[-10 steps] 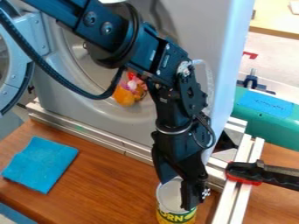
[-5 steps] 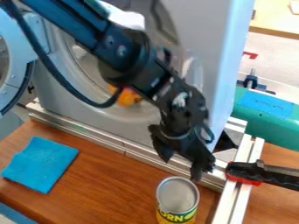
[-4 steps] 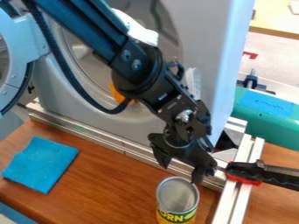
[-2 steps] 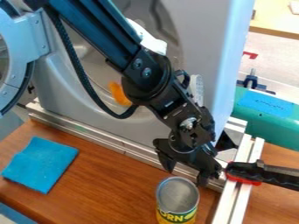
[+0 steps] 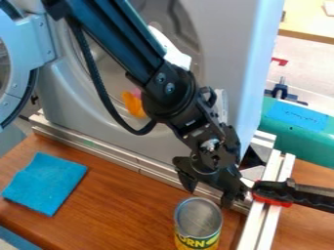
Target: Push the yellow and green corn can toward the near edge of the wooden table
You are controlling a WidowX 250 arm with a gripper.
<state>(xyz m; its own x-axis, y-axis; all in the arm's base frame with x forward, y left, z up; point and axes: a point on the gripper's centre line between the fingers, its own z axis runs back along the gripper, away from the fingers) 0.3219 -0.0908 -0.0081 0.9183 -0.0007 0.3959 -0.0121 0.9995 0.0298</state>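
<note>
Pincer (image 5: 207, 199) moved off, fingers (image 5: 188, 181) spread, cylindrical metal can (image 5: 198, 218) beside

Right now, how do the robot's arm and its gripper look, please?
The arm is black and straight-sided, with a rounded joint housing, silvery bolts and a thick black cable. The gripper is also black, with two tapering fingers.

"Where do we see the gripper (image 5: 209, 197)?"

"We see it near the tin can (image 5: 198, 218), fingers spread."

"And around them?"

"We spot a blue cloth (image 5: 44, 183) on the wooden tabletop (image 5: 124, 205) and a red-and-black clamp (image 5: 293, 194)."
</note>
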